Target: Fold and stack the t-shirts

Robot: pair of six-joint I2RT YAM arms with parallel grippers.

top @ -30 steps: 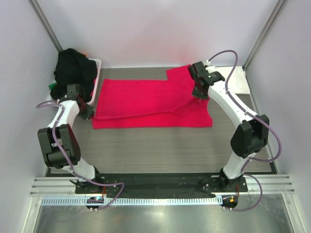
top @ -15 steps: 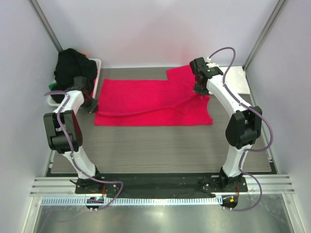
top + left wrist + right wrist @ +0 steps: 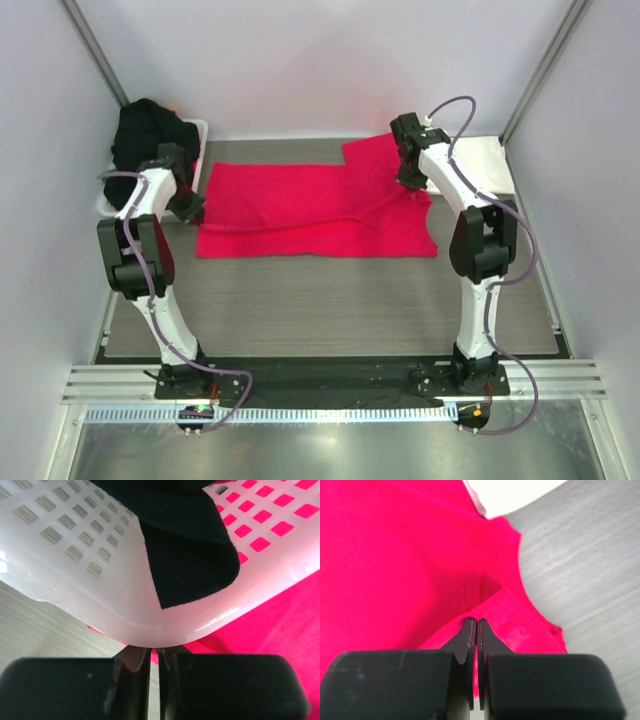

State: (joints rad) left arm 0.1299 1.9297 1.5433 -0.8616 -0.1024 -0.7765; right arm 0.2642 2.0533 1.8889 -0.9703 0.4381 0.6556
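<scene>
A bright pinkish-red t-shirt (image 3: 300, 210) lies spread across the grey table, its front part folded back. My left gripper (image 3: 190, 208) is shut on its left edge, right against the white basket; the red cloth shows between the jaws in the left wrist view (image 3: 155, 655). My right gripper (image 3: 412, 188) is shut on a fold of the same shirt (image 3: 410, 555) near its right sleeve. A white folded t-shirt (image 3: 488, 165) lies at the back right, its corner showing in the right wrist view (image 3: 510, 492). A black t-shirt (image 3: 150, 140) is heaped in the basket and hangs over its rim (image 3: 190, 555).
The white slotted basket (image 3: 198, 135) stands at the back left; its curved corner (image 3: 100, 595) fills the left wrist view. A bit of orange cloth (image 3: 176, 112) shows behind the black heap. Grey walls and metal posts enclose the table.
Both grippers have moved toward the back of the table, carrying the shirt's edge with them; the folded-over part now lies further back. The left gripper is now against the basket.
</scene>
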